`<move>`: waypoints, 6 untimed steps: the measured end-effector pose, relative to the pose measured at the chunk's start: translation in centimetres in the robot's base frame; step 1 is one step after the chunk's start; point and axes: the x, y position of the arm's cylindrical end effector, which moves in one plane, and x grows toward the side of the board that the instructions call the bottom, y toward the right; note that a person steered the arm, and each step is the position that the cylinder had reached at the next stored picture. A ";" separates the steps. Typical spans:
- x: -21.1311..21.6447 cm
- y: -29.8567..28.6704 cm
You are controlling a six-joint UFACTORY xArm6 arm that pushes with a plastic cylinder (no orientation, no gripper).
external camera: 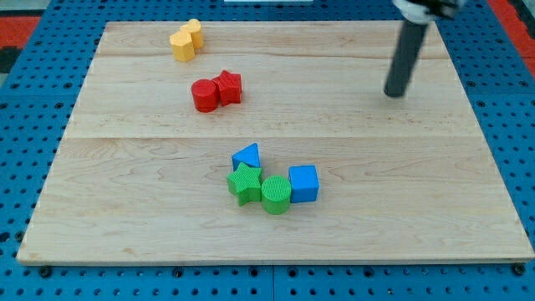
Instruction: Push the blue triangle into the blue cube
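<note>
Tip position: my tip, the lower end of the straight dark rod, sits on the pale wooden board toward the view's upper right, well apart from every block. No fingers on this rig, only the bare rod, so nothing to open or close.

Task pieces: small blue triangle block lies near the board's middle, slightly toward the view's bottom. Blue cube sits to its lower right, near but not touching as far as I can tell. Green star-shaped block sits just below the triangle, seemingly touching it; green ribbed cylinder fills the space between star and cube, touching or nearly touching both.

Doing the step well, as I judge it: bring the tip round to the triangle's upper-left side, then push toward the lower right, along the line to the cube. Contact should land behind the triangle's centre, since a wedge shape will likely spin if struck off-centre. Risk: the triangle may ride onto the green cylinder and shove it into the cube instead.

Room: open board lies above and left of the triangle, enough for the approach. Red pair and yellow pair sit further up the view, clear of that path. Cube has open board on its right, board edges far off.
</note>
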 end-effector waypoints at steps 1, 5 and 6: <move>2.5 -9.9; 6.9 -26.0; 9.3 -21.5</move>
